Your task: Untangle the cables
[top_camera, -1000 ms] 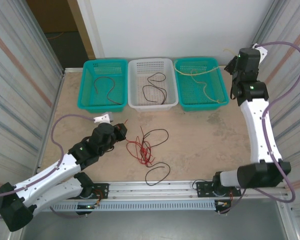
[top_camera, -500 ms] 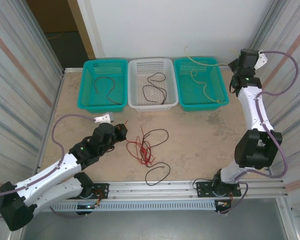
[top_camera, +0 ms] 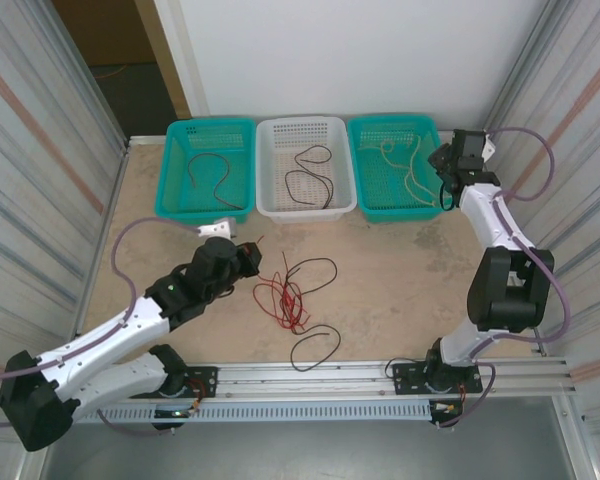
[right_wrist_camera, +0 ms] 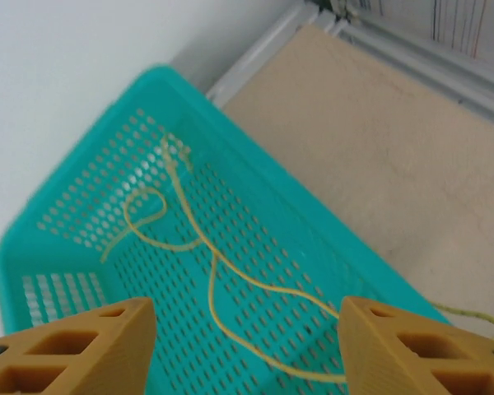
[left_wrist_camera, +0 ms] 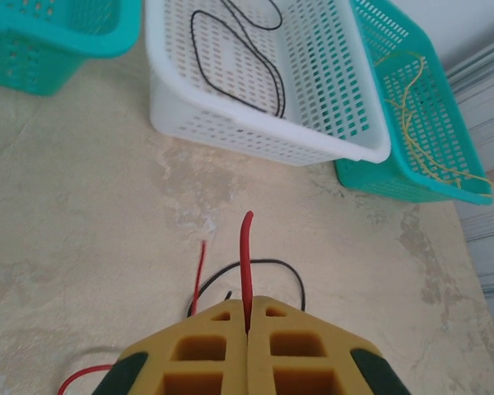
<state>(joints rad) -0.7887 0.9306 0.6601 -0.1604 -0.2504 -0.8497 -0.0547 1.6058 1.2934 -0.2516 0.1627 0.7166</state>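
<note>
Right arm has dropped from its raised pose and swung in beside the right teal basket (top_camera: 400,121). Yellow cable (top_camera: 412,172), which hung from it a second ago, now lies loose on the basket floor. Right gripper (top_camera: 444,166) hovers over that basket with jaws spread wide and nothing between them; its wrist view shows the yellow strand well below the pads. Left arm has crept slightly forward.

Left gripper (top_camera: 248,257) is clamped tight on one end of the red cable (top_camera: 285,298); in its wrist view the red tip sticks out of the seam between the pads. From the grip, the red cable trails off to the gripper's right and toward the near edge. It forms a narrow bunch whose long axis runs roughly far-to-near on the table (top_camera: 410,280). Black cable (top_camera: 315,268) loops across the far part of the bunch, touching it. Black loop (top_camera: 315,345) sits at the near end; can't tell whether it is caught.

Judgement: the left arm is the one placed to act, since it has the strand and the tangle is just beside it. Right arm is well apart at the far right. With the bunch lying right and near of the grip, a pull toward the far left should draw the red cable out lengthwise. Risk: the black cable drags along with it
</note>
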